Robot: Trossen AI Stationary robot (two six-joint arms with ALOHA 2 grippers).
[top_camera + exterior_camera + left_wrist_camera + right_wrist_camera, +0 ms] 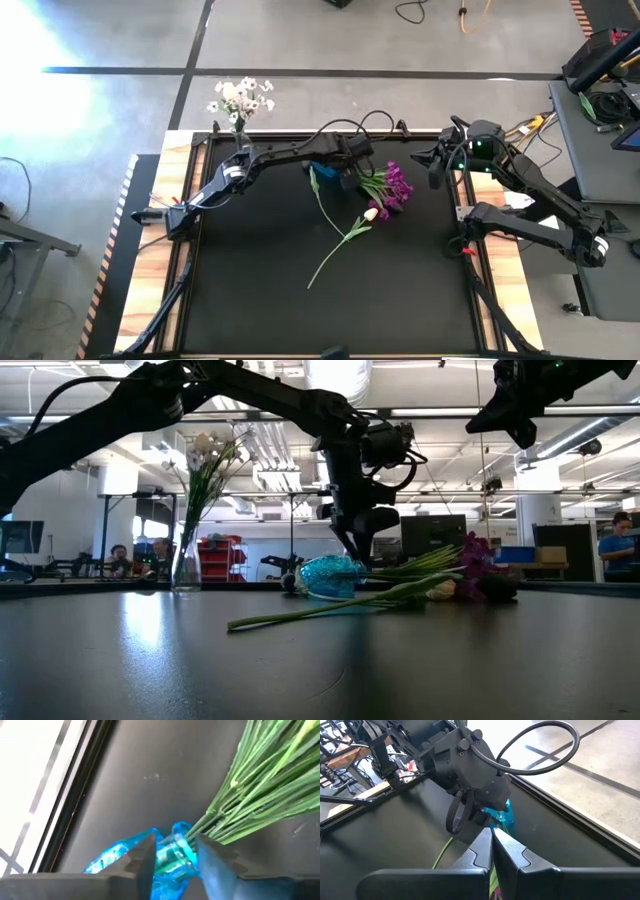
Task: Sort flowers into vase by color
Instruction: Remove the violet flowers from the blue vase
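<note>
While our right gripper [491, 851] waits pinched together, our left gripper [172, 860] straddles the blue vase [170, 856] holding green stems [260, 795], fingers parted.

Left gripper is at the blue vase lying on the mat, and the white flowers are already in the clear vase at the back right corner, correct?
Nearly. The white flowers stand in the clear vase at the back left corner, as the high view shows. The left gripper is at the lying blue vase.

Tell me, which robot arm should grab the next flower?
Probably the left arm. Its claw hangs open right at the blue wrap holding the green stems. The right claw is shut and raised near the table's edge, farther from the flowers.
</note>
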